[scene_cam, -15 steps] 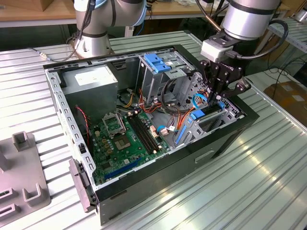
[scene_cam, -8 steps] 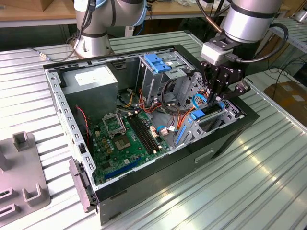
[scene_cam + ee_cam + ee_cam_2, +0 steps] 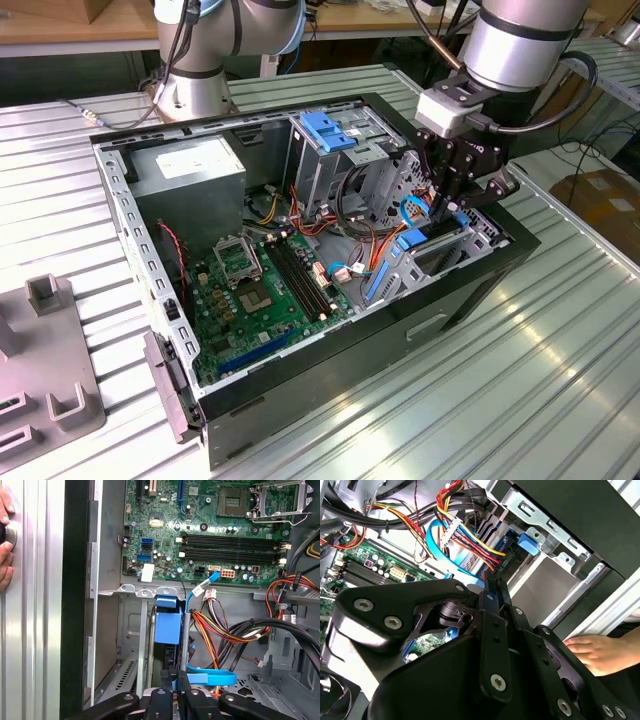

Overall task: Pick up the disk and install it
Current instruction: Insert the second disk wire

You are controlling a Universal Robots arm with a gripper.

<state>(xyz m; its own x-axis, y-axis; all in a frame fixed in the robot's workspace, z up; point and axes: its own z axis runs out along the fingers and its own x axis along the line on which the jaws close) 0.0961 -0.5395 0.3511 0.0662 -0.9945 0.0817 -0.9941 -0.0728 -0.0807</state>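
The disk (image 3: 167, 622) stands on edge in the drive bay at the case's corner, its blue rail facing me between the bay's metal guides. In the exterior view the blue end of the disk (image 3: 412, 240) sits in the bay at the exterior view's right. My gripper (image 3: 175, 687) hangs right over the disk's near end with its black fingers drawn together. Something is pinched between them. The gripper (image 3: 447, 205) is inside the case, above the bay. Its fingertips (image 3: 492, 587) end beside a looped blue flat cable (image 3: 212, 677).
The open computer case (image 3: 130, 240) lies on a ribbed metal table. A motherboard (image 3: 260, 290), bundled coloured wires (image 3: 220, 630) and a tall drive cage with a blue latch (image 3: 325, 130) crowd the bay. A person's hand (image 3: 600, 652) rests on the table just outside the case wall.
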